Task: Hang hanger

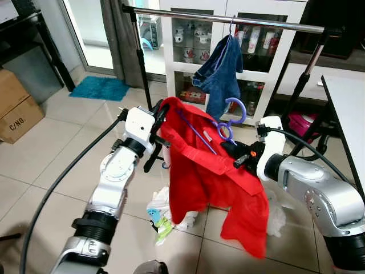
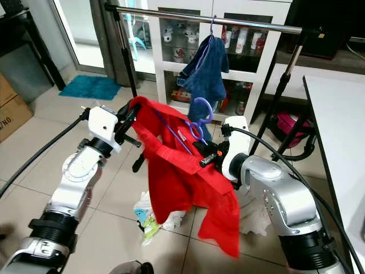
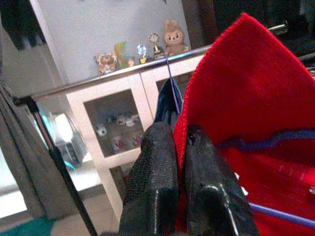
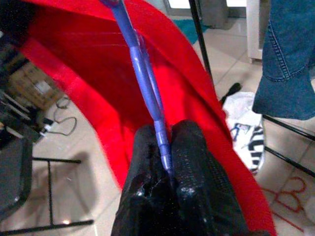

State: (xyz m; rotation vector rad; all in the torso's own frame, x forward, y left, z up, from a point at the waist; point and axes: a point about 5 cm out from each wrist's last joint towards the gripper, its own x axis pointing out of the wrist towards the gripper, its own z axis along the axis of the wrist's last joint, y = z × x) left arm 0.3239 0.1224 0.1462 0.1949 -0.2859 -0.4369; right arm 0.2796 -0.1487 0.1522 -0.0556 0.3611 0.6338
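A red garment (image 1: pixel 211 171) hangs between my two arms, draped over a purple hanger (image 1: pixel 219 128) whose hook curls up above the cloth. My left gripper (image 1: pixel 159 114) is shut on the garment's upper edge (image 3: pixel 183 137). On the other side my right gripper (image 1: pixel 242 157) is shut on the purple hanger's bar (image 4: pixel 150 98). Behind and above runs a metal clothes rail (image 1: pixel 228 20). A blue denim garment (image 1: pixel 222 71) hangs from it on its own hanger.
A white glass-door cabinet (image 1: pixel 194 51) stands behind the rail. Crumpled clothes and a plastic bag (image 1: pixel 162 214) lie on the tiled floor below the garment. The rack's black legs (image 1: pixel 140 63) flank it. A white table edge (image 1: pixel 348 114) is at the right, a cardboard box (image 1: pixel 17 111) at the left.
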